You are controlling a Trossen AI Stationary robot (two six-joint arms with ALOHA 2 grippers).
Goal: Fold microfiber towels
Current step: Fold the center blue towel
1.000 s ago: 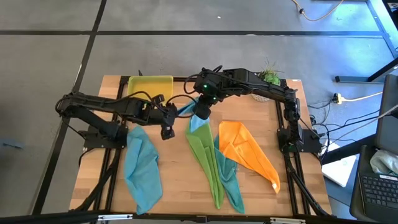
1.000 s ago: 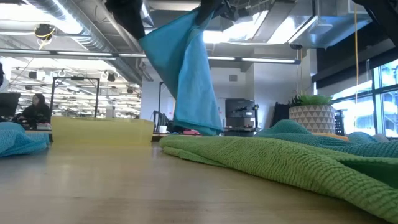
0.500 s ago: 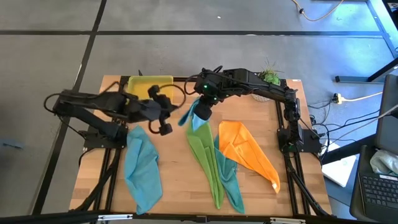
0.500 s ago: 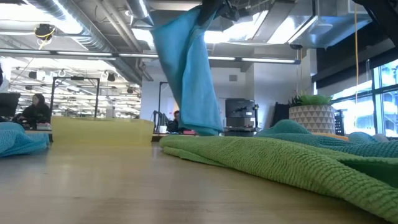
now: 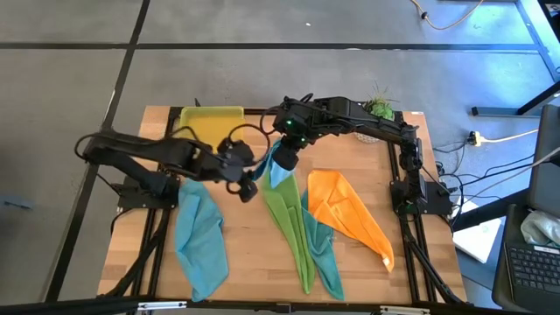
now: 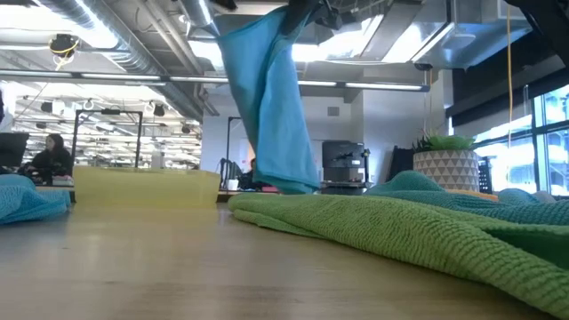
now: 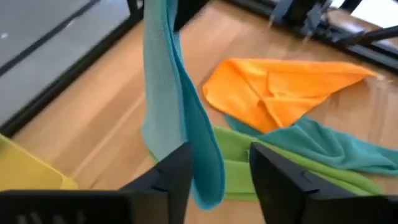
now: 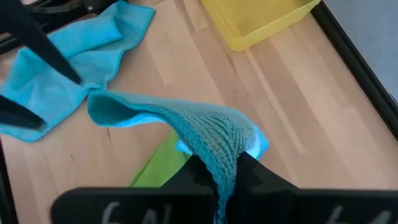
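On the left of the tabletop (image 5: pixel 245 262) one light blue towel (image 5: pixel 201 236) lies crumpled and untouched, with the yellow-green tray (image 5: pixel 210 122) behind it. Just right of that, the left gripper (image 5: pixel 248 188) has changed most: a second ago it was shut beside the hanging light blue towel (image 5: pixel 277 168), half a second ago it had swung back toward the tray, and now it has come in again with its jaws parted, the towel's lower edge hanging just ahead of them, as the left wrist view shows, with nothing yet between them. The right gripper (image 5: pixel 286 157) has not shifted; its jaws stay clamped on the upper corner of that towel, so the cloth dangles in the air above the back of the tabletop, its tail near the lime green towel (image 5: pixel 289 223). Further right, the teal towel (image 5: pixel 325 254) and the orange towel (image 5: pixel 346 210) lie bunched and unfolded. I judge the left arm has lost or released its corner and is lining up to take a fresh one, so this towel's fold has not begun.
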